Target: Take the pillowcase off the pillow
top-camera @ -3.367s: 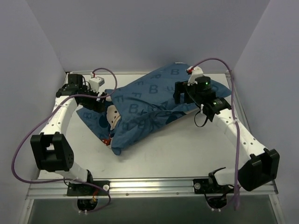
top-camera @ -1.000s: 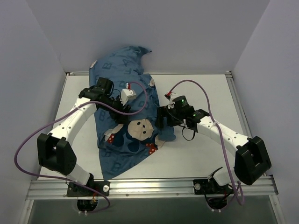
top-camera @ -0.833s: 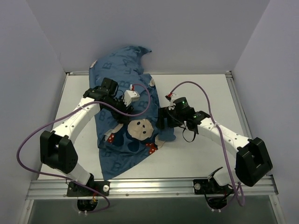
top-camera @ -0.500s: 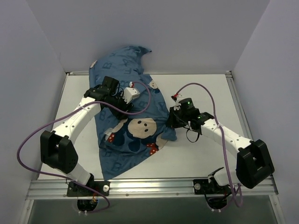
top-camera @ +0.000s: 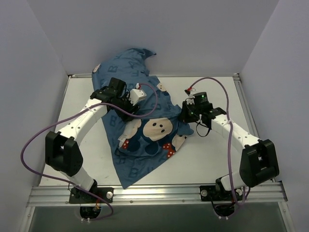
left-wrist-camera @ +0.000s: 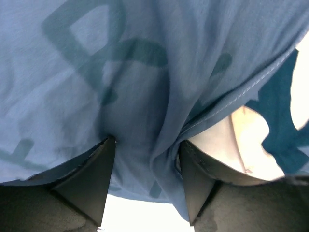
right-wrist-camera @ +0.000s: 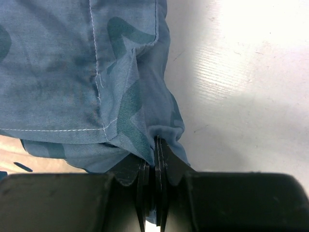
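Note:
The dark blue pillowcase (top-camera: pixel 145 133), printed with letters and mouse faces, lies from the back wall down to the table's near middle. Its far end is heaped against the wall. My left gripper (top-camera: pixel 126 103) sits on its upper part. In the left wrist view a thick bunch of the pillowcase (left-wrist-camera: pixel 120 72) fills the gap between the fingers of the left gripper (left-wrist-camera: pixel 147 145). My right gripper (top-camera: pixel 185 116) is at the cloth's right edge. In the right wrist view the right gripper (right-wrist-camera: pixel 155 141) is shut on a pinch of the pillowcase's (right-wrist-camera: pixel 72 72) hemmed corner. The pillow is hidden.
The white table (top-camera: pixel 212 154) is walled by pale panels at the back and both sides. An aluminium rail (top-camera: pixel 159 191) runs along the near edge, with both arm bases on it. Purple cables loop off each arm. Bare table (right-wrist-camera: pixel 236 72) lies right of the pinched corner.
My right gripper has shut on the pillowcase's right edge and moved right and back, dragging the printed lower part rightward. The left gripper shifted slightly right and back.

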Robot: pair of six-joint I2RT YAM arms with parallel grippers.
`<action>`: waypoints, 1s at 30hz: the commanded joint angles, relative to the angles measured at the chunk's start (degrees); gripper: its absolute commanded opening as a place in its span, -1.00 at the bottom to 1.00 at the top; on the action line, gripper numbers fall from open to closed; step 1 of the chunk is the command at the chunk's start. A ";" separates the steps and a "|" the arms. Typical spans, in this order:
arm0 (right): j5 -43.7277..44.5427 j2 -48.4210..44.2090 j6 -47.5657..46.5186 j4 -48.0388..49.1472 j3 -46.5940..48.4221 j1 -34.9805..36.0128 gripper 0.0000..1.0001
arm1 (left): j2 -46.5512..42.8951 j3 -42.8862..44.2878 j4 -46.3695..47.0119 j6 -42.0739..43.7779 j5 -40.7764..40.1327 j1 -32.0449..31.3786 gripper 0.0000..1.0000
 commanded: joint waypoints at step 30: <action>37.40 1.38 22.06 0.76 14.01 28.66 0.56 | 8.33 17.13 -0.35 -11.15 5.62 -2.73 -0.95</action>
